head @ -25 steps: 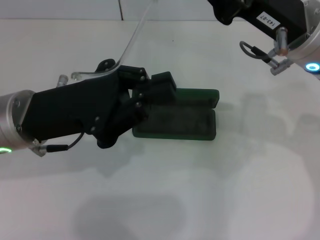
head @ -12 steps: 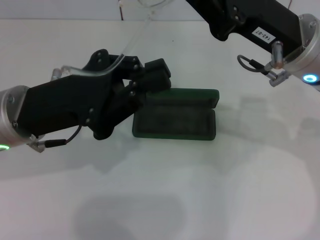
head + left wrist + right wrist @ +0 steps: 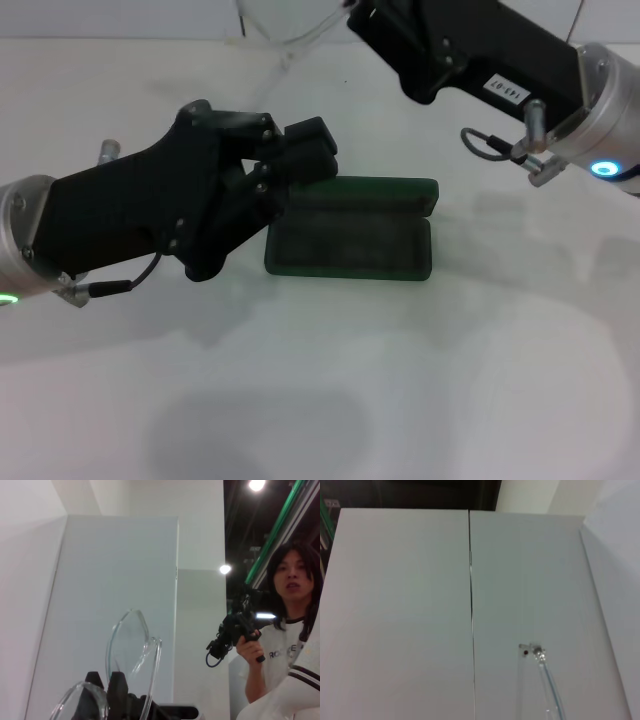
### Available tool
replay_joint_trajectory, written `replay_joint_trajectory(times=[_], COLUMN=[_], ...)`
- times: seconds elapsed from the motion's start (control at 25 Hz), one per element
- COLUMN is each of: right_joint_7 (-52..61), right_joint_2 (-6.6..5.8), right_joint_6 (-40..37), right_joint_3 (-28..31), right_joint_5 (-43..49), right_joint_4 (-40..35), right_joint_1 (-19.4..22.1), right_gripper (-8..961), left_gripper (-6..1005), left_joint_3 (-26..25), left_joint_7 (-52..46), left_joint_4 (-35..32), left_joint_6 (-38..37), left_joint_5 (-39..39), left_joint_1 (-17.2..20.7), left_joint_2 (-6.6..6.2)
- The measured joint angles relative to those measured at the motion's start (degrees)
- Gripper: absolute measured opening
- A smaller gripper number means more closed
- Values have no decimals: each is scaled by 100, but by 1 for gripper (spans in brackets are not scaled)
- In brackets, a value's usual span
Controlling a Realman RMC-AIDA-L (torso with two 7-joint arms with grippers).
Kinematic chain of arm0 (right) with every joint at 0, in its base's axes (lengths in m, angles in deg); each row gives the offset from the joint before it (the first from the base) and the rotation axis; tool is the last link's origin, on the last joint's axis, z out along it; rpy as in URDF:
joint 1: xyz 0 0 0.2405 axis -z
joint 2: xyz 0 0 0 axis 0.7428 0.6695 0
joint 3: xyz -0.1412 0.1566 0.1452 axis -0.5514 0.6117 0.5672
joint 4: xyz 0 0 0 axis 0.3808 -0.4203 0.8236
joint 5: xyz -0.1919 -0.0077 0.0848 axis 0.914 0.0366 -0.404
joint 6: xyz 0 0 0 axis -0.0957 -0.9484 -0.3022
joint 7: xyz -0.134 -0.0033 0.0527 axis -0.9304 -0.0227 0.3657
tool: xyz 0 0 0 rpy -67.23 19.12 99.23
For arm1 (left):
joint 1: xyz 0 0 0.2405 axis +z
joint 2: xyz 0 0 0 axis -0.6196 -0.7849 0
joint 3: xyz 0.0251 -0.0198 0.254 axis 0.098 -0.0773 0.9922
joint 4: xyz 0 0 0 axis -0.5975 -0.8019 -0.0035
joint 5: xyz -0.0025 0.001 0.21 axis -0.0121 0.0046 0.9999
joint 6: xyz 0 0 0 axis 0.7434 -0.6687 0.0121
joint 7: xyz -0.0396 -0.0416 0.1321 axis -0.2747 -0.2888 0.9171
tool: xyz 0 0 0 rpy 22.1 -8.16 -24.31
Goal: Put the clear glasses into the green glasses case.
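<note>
The clear glasses (image 3: 287, 37) hang in the air at the top edge of the head view, far beyond the case. My right gripper (image 3: 352, 12) reaches in from the right and holds them; its tips are cut off by the picture's edge. The left wrist view shows both curved lenses (image 3: 129, 645) with black gripper parts under them. One thin see-through arm (image 3: 542, 675) crosses the right wrist view. The green glasses case (image 3: 350, 240) lies open on the white table, its lid (image 3: 385, 190) folded back. My left gripper (image 3: 325, 152) hovers over the case's left end, apart from the glasses.
The white table (image 3: 400, 380) runs to a white wall at the back. A person with a camera (image 3: 280, 630) stands off to one side in the left wrist view. A cable loop (image 3: 490, 145) hangs under my right forearm.
The right arm has swung in to the left along the top. The glasses' arm, which lay across my left gripper, has lifted clear of it. My left gripper has risen slightly.
</note>
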State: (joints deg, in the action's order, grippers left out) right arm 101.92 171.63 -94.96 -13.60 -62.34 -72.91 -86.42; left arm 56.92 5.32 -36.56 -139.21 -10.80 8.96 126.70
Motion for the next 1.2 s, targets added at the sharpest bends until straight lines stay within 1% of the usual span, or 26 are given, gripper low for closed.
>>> replay_joint_trajectory(times=[0.32,1.2], right_joint_7=[-24,-226], right_joint_2=[0,0], right_joint_6=[85,98], right_joint_3=[-167,-135], right_joint_5=[-11,-172], right_joint_4=[1,4], right_joint_1=[11,42], right_gripper=[114,114], left_gripper=[81,82], left_joint_3=[0,-136], left_joint_7=[13,111], left_joint_4=[7,91], left_joint_6=[-2,8], left_joint_5=[-2,-1], left_joint_1=[-2,7], left_joint_2=[6,-6])
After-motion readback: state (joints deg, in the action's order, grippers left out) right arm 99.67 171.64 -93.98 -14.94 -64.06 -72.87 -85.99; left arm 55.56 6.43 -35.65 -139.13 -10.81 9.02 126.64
